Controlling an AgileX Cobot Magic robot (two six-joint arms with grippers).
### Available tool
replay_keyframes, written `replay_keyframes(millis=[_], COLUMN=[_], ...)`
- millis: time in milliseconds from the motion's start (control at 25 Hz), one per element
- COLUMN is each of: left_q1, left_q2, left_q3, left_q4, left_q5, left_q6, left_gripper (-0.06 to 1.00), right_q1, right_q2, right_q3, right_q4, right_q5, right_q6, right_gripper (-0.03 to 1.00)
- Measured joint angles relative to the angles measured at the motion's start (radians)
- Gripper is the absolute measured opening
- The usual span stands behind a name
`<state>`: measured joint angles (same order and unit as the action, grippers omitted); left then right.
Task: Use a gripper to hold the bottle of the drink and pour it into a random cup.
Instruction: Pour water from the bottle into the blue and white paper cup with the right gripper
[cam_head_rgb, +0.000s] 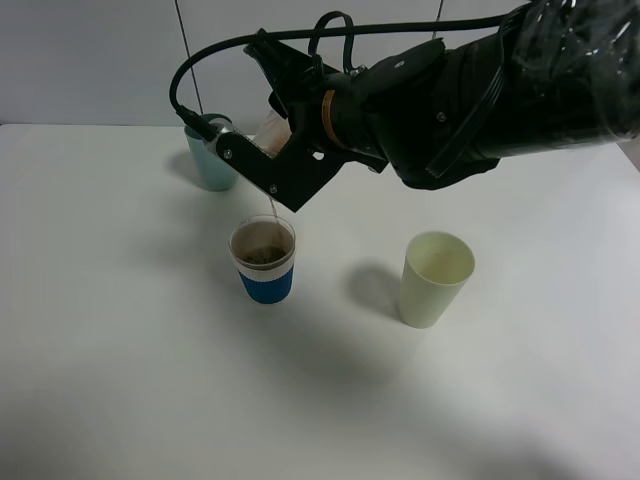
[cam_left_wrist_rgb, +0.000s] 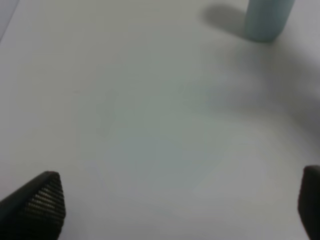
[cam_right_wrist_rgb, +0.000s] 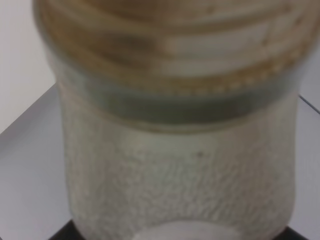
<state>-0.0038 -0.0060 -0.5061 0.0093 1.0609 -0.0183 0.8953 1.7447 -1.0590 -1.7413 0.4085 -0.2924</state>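
Observation:
My right gripper (cam_head_rgb: 272, 150) reaches across the middle and is shut on the bottle (cam_head_rgb: 274, 131), tipped over above the cup (cam_head_rgb: 264, 260). The bottle fills the right wrist view (cam_right_wrist_rgb: 175, 150), translucent, with its threaded neck showing. A thin stream of drink (cam_head_rgb: 272, 207) falls from the bottle into the cup, which has a white band and blue sleeve and holds dark brown liquid (cam_head_rgb: 262, 255). My left gripper (cam_left_wrist_rgb: 180, 205) is open over bare table; only its two black fingertips (cam_left_wrist_rgb: 42, 200) show, and it is out of the high view.
A teal tumbler (cam_head_rgb: 210, 155) stands behind the gripper at the back left, also in the left wrist view (cam_left_wrist_rgb: 267, 19). A pale green cup (cam_head_rgb: 435, 278) stands right of the blue cup. The white table (cam_head_rgb: 120, 330) carries all of them.

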Motion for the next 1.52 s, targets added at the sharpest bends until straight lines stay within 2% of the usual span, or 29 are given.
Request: replay_keyframes(millis=[800, 1280, 1520], left_q1=[0.0, 0.0, 0.0], left_q2=[0.0, 0.0, 0.0], left_q3=[0.0, 0.0, 0.0], left_q4=[0.0, 0.0, 0.0], left_q5=[0.0, 0.0, 0.0], left_q6=[0.0, 0.0, 0.0], left_gripper=[0.93, 0.93, 0.93], right_q1=[0.017, 0.045, 0.05], right_q2=[0.0, 0.0, 0.0], right_q3=[0.0, 0.0, 0.0], right_q4=[0.0, 0.0, 0.0], right_q5=[-0.004, 0.024, 0.042], right_q6=[-0.005, -0.058, -0.14], right_gripper=[0.36, 0.36, 0.36])
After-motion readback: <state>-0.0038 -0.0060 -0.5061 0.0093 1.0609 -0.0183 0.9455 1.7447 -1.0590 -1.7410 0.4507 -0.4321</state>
